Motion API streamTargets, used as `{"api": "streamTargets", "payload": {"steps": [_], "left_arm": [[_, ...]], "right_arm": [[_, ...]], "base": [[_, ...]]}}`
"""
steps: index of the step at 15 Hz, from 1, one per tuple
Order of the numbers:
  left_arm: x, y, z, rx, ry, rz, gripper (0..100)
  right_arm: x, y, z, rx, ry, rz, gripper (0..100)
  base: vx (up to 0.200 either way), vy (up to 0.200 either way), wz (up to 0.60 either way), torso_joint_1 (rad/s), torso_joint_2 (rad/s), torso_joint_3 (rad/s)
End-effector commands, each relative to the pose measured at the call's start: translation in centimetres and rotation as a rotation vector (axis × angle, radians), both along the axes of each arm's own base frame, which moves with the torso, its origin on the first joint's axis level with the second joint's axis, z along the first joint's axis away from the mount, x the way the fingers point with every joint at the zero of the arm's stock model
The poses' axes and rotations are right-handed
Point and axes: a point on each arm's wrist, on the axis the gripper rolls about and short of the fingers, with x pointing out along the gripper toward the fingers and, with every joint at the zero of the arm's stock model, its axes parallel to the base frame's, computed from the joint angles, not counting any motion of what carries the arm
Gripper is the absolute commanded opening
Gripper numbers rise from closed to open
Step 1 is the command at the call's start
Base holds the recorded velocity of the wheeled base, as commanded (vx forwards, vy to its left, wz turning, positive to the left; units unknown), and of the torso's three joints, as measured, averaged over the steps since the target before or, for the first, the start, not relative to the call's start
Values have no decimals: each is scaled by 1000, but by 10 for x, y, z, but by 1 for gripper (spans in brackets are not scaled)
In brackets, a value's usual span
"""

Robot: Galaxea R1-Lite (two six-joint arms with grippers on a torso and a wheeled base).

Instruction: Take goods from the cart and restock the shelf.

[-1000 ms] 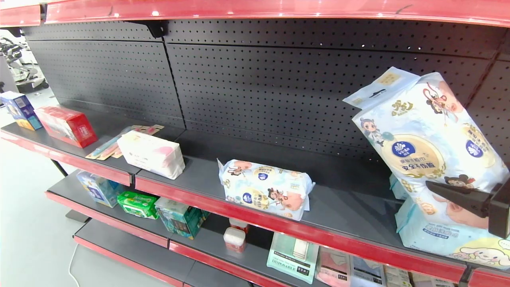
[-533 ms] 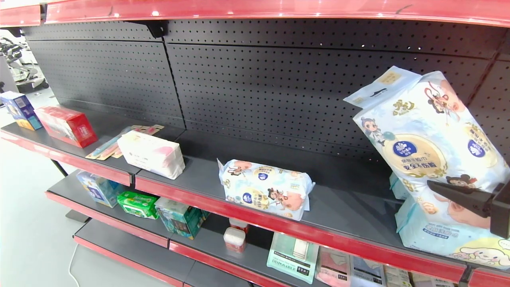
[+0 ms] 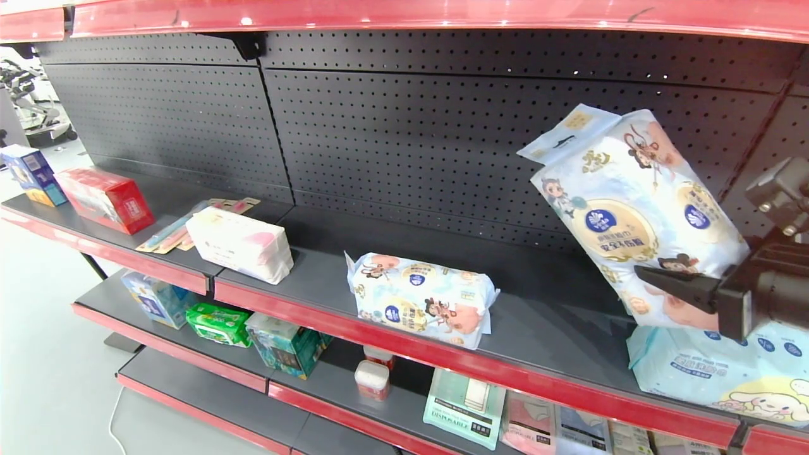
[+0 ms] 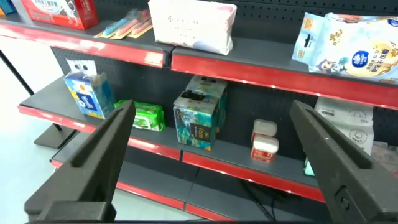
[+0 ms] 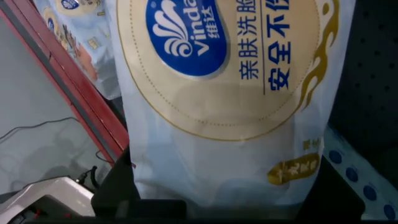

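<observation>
Black pegboard backs a red-edged shelf, and over its right end the right claw is clamped on the bottom end of a big pale pack of tissues. That pack stands on end, long axis up and down, its top leaning toward the robot's left and its printed face turned out to the aisle. It sits right over another pale pack lying flat on the board; whether the two touch I cannot tell. From the right wrist, dark fingers show at either side of the held pack's lower edge. The same tier carries a smaller printed pack on its side, a white pack, toothbrushes, a red box and a blue box. The left claw is spread wide with nothing in it, facing the tier below, where a blue carton, a green pack, a teal box and two small jars stand.
</observation>
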Motion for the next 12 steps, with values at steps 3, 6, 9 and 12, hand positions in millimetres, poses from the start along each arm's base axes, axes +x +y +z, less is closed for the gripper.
{"api": "streamTargets", "payload": {"steps": [3, 6, 9, 12], "left_arm": [[0, 0, 0, 0, 2, 0, 100], [0, 0, 0, 0, 2, 0, 100], [0, 0, 0, 0, 2, 0, 100], [0, 0, 0, 0, 2, 0, 100]], "right_arm": [[65, 17, -13, 17, 21, 66, 0], [94, 23, -29, 17, 20, 130, 0], [124, 25, -34, -28, -5, 191, 0], [152, 30, -45, -29, 11, 235, 0]], "base": [[0, 0, 0, 0, 0, 0], [0, 0, 0, 0, 0, 0], [0, 0, 0, 0, 0, 0], [0, 0, 0, 0, 0, 0]]}}
